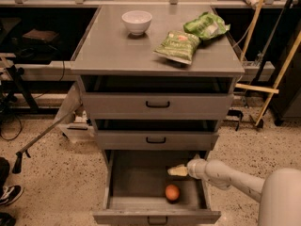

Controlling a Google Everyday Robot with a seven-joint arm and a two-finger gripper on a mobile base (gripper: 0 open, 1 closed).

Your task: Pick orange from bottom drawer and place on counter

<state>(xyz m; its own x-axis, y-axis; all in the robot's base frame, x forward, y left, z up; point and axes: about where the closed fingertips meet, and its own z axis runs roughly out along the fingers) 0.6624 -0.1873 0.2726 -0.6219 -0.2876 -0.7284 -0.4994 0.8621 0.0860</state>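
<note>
I have the grey cabinet point(113, 108) square in front of me. Its counter point(117, 51) is the flat grey top. Its two upper drawers point(188, 140) are pushed in, apart from a dark gap above each. The bottom drawer point(136, 182) is pulled well out of the cabinet's base towards me, with its floor in plain sight.

My arm point(230, 179) comes in from the cabinet's lower right corner and crosses the right wall of the bottom drawer.

Two green crisp bags point(178, 45) lie on the right half of the cabinet's top, one at the back right and one nearer the front edge, and they touch each other. A white bowl point(137, 21) stands upright at the back of the cabinet's top, left of the bags.

The gripper point(175, 171) is inside the open drawer, towards the cabinet's right side, and points left. I cannot tell how far it is open. It has hold of nothing.

The orange point(172, 192) rests on the drawer floor near the drawer's front wall. It is just in front of the gripper and is not touching it.
</note>
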